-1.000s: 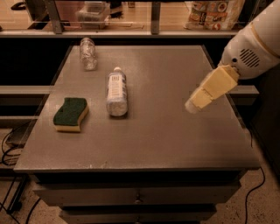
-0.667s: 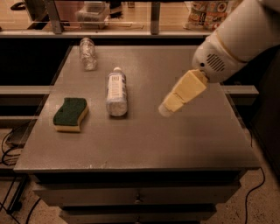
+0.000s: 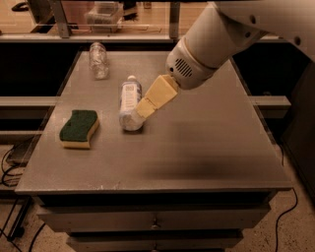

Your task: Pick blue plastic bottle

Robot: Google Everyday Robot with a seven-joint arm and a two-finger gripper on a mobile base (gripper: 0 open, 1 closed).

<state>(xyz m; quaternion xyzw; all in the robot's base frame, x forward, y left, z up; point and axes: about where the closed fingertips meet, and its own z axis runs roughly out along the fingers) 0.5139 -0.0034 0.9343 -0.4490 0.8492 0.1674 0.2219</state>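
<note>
The blue plastic bottle (image 3: pixel 129 103) lies on its side on the grey table (image 3: pixel 206 142), left of centre, white cap pointing away and crinkled base toward me. My gripper (image 3: pixel 143 109) comes in from the upper right on the white arm. Its cream-coloured fingers (image 3: pixel 156 96) overlap the right side of the bottle near its base. Whether they touch the bottle does not show.
A green and yellow sponge (image 3: pixel 78 129) lies left of the bottle. A smaller clear unlabelled bottle (image 3: pixel 99 60) lies at the table's far left corner. A shelf with containers (image 3: pixel 104 14) runs behind the table. Cables (image 3: pixel 9 170) trail on the floor at the left.
My arm has swept left across the table, from the right edge to the blue plastic bottle's right side. The bottle, sponge and small bottle have not moved.
</note>
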